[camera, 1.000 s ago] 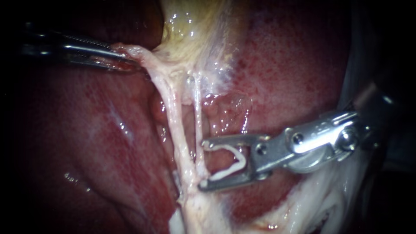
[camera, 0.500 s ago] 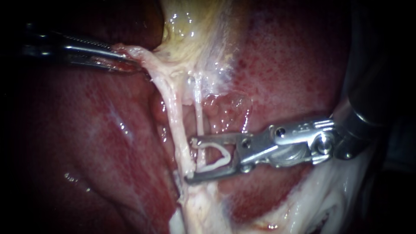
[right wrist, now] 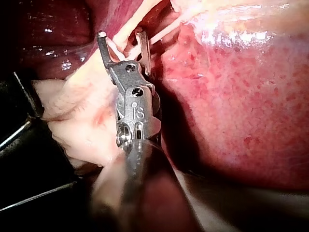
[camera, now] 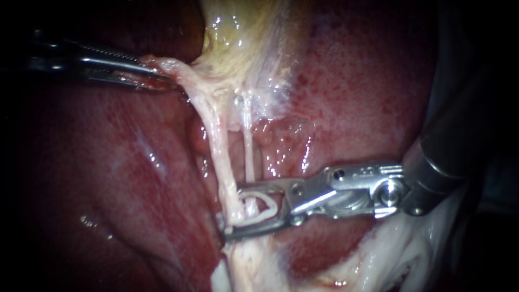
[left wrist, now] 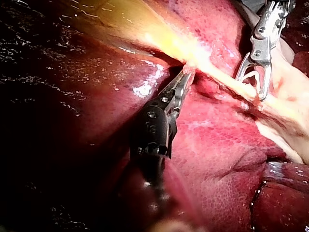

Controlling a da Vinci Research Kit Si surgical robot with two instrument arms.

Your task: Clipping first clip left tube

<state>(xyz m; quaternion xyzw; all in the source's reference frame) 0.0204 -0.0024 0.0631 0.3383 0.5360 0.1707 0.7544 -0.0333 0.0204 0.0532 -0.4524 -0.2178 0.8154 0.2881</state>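
Two pale tubes run down from the gallbladder (camera: 243,38): a thicker left tube (camera: 217,151) and a thin right tube (camera: 248,154). My right instrument (camera: 233,212) comes in from the right, its jaws open and carrying a white clip (camera: 268,210). The thin right tube lies between the jaws, and the jaw tips reach across the left tube. In the right wrist view the right instrument (right wrist: 121,36) straddles pale strands. My left instrument (camera: 157,75) is shut on pale tissue at the tubes' upper end, pulling it left; the left wrist view shows the left instrument (left wrist: 186,77) gripping there.
Red liver (camera: 357,97) lies behind and on both sides of the tubes. White fatty tissue (camera: 400,254) sits under the right instrument's shaft. In the right wrist view a black frame (right wrist: 24,121) stands beside the pale tissue.
My right instrument has slid left and slightly down, so its open jaws with the clip now span the thin tube and reach the left tube. The left instrument has held still.
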